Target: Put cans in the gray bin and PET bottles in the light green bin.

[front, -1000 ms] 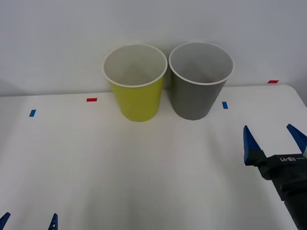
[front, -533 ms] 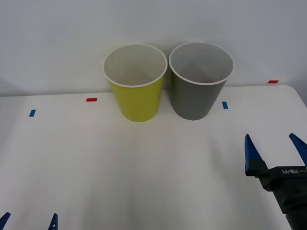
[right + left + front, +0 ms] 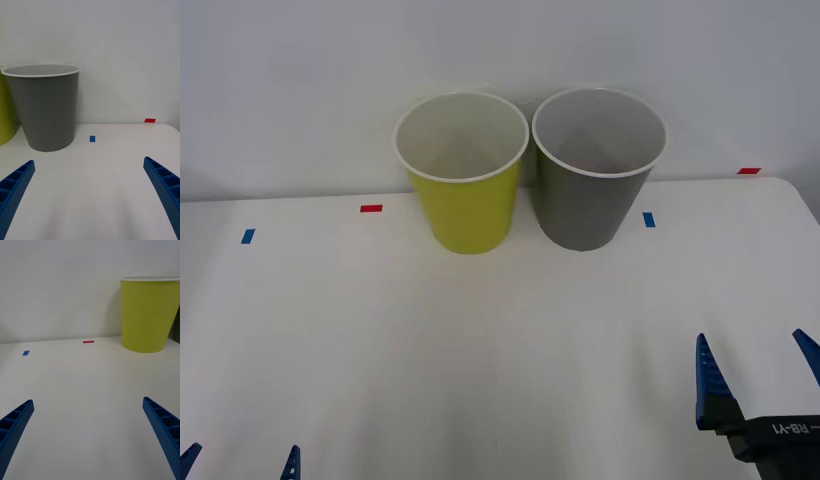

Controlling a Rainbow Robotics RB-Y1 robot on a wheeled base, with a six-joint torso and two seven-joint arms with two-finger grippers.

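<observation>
While the left gripper [image 3: 240, 462] waits at the near left corner of the white table [image 3: 480, 340], its blue fingers spread wide with nothing between them, the two bins stand side by side at the far edge against the pale wall [image 3: 300, 80].

Going from left to right along that far edge, a blue tape mark [image 3: 247, 236] comes first, then a red tape mark [image 3: 371, 208]. Next is the light green bin [image 3: 465, 210], upright, its white rim round and its pale inside bare as far as the front view looks down into it. In the left wrist view the same bin rises at the far right, with the red and blue marks off to its side on the table.

Just beside it, nearly touching at the rims, stands the gray bin [image 3: 592, 205], also upright. Its pale inside shows a faint dark reddish patch low against the wall, too dim to tell what it is. The right wrist view shows the bin's outside and rim, not its contents.

Past the gray bin lie a second blue mark [image 3: 648, 219] and a second red mark [image 3: 748, 170].

At the near right, the right gripper [image 3: 758, 362] hangs over the table, well apart from the bins, fingers wide open and holding nothing.
</observation>
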